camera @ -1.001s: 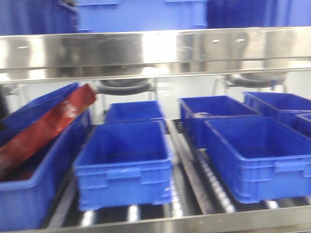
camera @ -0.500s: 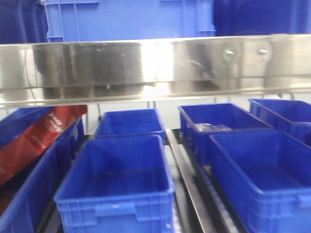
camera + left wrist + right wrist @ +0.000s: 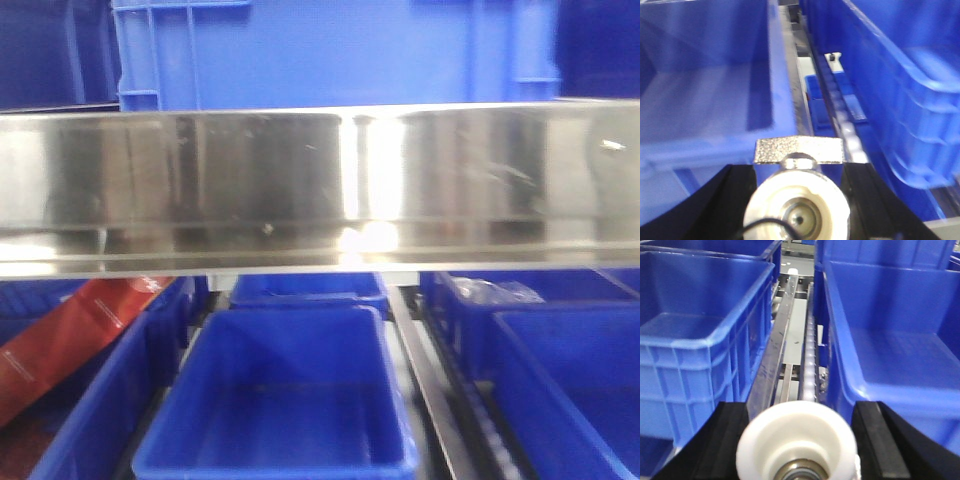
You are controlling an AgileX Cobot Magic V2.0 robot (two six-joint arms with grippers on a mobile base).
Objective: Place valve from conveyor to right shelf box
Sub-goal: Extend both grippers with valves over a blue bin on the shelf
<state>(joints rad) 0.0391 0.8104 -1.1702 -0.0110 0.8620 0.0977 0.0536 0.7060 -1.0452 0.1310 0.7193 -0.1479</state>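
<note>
Left gripper (image 3: 799,169) jaws stand partly closed, the black fingers (image 3: 740,200) pressed against both sides of a small silver metal valve (image 3: 797,205). Its round end faces the camera and its flat silver lever (image 3: 799,150) lies crosswise just beyond the fingertips. Right gripper (image 3: 800,407) jaws are set at much the same width, clamped on a white round plastic cap (image 3: 797,435) with a metal ring at its centre. Only this end shows, so the rest of that piece cannot be made out.

Ahead and to the left of the left jaws sits a deep blue plastic bin (image 3: 700,90), showing only its own floor. A second blue bin (image 3: 900,90) rises ahead on the right, and a white roller track (image 3: 840,110) runs straight on between them.

Ahead of the right jaws a ribbed blue bin (image 3: 700,325) stands on the left and a smooth-walled blue bin (image 3: 900,340) on the right, each showing only its own blue floor. A steel roller rail (image 3: 807,355) runs between them.

From the front view, under a polished steel shelf beam (image 3: 320,185), a red flat packet (image 3: 70,345) leans in the leftmost bin (image 3: 110,400). Something clear and crinkled (image 3: 490,292) lies in a rear bin.
</note>
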